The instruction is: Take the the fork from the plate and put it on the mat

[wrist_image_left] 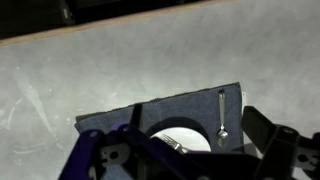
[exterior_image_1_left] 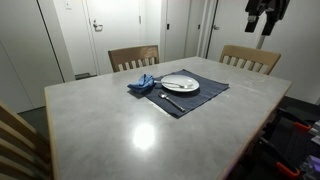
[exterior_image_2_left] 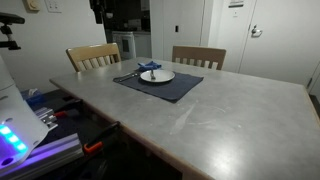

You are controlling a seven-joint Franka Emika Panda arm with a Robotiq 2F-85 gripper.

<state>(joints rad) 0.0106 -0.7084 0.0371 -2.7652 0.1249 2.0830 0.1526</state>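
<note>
Our gripper [exterior_image_1_left: 264, 18] hung high above the table [exterior_image_1_left: 120, 130], well away from the mat [exterior_image_1_left: 205, 98]. Its fingers [wrist_image_left: 265, 140] were spread wide and held nothing. The plate [wrist_image_left: 183, 131] sat on the mat. In the wrist view it lay right under the gap between the fingers. We think the fork [wrist_image_left: 177, 146] was the small shiny bit on the plate, but we could not tell which way it pointed. Another piece of cutlery [wrist_image_left: 221, 113] lay on the mat just beside the plate. A blue cloth [exterior_image_1_left: 143, 83] lay close to the plate.

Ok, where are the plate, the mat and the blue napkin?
plate [exterior_image_1_left: 195, 86]: exterior view, on its rim.
mat [exterior_image_1_left: 208, 96]: exterior view, bare part beside plate.
blue napkin [exterior_image_1_left: 142, 84]: exterior view, its middle.
</note>
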